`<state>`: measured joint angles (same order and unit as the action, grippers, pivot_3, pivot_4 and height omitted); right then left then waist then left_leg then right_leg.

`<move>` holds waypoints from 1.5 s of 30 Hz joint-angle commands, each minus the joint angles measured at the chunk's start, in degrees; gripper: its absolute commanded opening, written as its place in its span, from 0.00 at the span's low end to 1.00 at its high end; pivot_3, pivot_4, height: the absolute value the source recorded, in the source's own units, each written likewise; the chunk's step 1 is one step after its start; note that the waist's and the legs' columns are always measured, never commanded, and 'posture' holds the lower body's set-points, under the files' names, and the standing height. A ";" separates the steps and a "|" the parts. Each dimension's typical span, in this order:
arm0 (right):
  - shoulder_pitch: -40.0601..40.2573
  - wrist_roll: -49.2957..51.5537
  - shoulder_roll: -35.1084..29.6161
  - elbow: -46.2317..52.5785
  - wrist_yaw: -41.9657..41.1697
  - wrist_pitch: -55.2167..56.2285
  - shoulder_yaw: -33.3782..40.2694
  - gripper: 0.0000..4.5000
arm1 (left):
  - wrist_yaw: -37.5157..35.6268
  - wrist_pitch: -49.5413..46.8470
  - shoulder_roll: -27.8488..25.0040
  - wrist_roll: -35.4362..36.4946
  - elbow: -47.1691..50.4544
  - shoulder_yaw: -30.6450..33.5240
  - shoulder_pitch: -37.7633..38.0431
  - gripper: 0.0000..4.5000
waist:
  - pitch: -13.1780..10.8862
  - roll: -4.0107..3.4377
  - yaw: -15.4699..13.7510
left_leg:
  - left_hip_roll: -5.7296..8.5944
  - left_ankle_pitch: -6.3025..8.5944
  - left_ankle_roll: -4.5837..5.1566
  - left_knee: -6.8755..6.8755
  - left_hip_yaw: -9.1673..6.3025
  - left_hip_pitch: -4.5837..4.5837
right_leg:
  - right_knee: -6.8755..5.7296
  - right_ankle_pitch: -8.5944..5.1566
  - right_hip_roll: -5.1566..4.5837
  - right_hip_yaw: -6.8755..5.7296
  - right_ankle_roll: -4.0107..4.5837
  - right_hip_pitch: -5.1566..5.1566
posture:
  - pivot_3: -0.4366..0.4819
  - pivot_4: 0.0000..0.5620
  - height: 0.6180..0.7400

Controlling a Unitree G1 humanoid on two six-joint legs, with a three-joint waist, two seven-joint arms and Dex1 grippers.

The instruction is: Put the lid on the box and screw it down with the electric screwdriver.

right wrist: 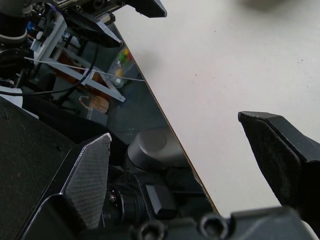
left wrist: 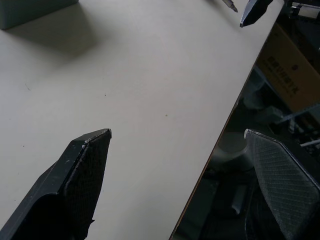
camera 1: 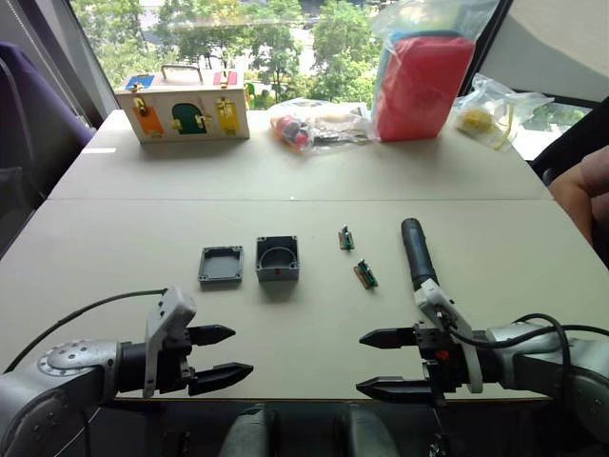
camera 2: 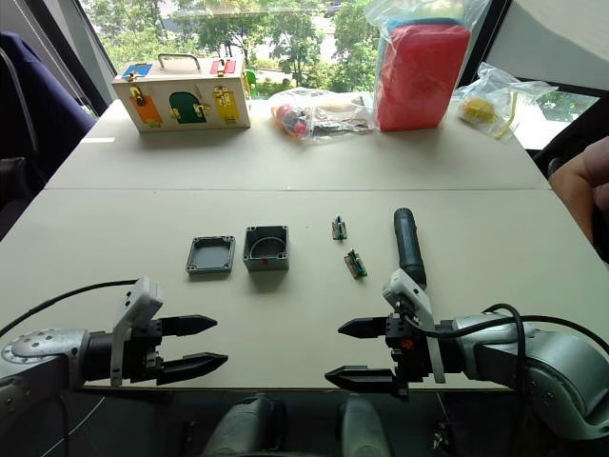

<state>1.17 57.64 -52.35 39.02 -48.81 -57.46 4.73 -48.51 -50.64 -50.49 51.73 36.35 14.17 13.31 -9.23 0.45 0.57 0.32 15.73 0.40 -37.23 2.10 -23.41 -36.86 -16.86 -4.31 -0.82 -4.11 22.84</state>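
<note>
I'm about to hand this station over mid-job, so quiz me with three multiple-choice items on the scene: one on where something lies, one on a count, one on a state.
1. Where does the lid lie in the head views?
A. On the box
B. On the table just to the robot's left of the box
C. Held in the left gripper

2. How many small green connector pieces lie between the box and the electric screwdriver?
A. One
B. Two
C. Four

3. What state is the right gripper in?
A. Open and empty
B. Shut on the screwdriver
C. Shut on the lid

Answers:
1. B: the lid rests flat on the table beside the open box, not on it.
2. B: one connector piece and another lie apart there.
3. A: its fingers stand apart near the table's edge with nothing between them.
</note>
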 commanded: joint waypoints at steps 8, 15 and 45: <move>-0.42 -2.51 -0.29 1.47 0.60 1.53 -2.05 1.00 | 0.13 1.40 0.54 -0.28 0.34 -0.23 -0.74 0.98 | 0.00 0.00 0.00 | 0.00 0.00 0.00 -0.01 0.00 0.00 | -0.01 0.00 0.00 0.00 0.00 0.00 | 0.48 0.27 1.00; -1.74 -3.16 0.55 -0.05 0.12 3.12 -2.10 1.00 | 1.10 1.11 0.58 -0.37 -0.24 0.05 -2.56 0.98 | 0.00 0.00 0.00 | 0.00 0.00 0.00 -0.04 0.00 0.01 | -0.03 0.00 0.00 -0.01 -0.01 -0.02 | 0.48 0.27 1.00; -13.89 -5.19 9.51 4.66 26.71 -1.23 -6.02 1.00 | -33.32 26.95 12.13 -46.67 -54.91 -46.73 -73.58 0.98 | -0.07 0.15 -1.02 | -0.12 0.17 0.43 -1.04 0.06 -0.90 | -0.45 0.26 0.66 0.03 -0.61 0.54 | 0.48 0.27 1.00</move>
<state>-12.62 52.79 -43.53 41.06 -23.45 -59.58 -1.76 -80.65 -24.75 -38.84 6.54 -18.67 -32.51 -59.35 -9.30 0.60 -0.46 0.20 15.91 0.83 -38.29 2.16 -24.30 -37.33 -16.60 -3.65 -0.78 -4.73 23.37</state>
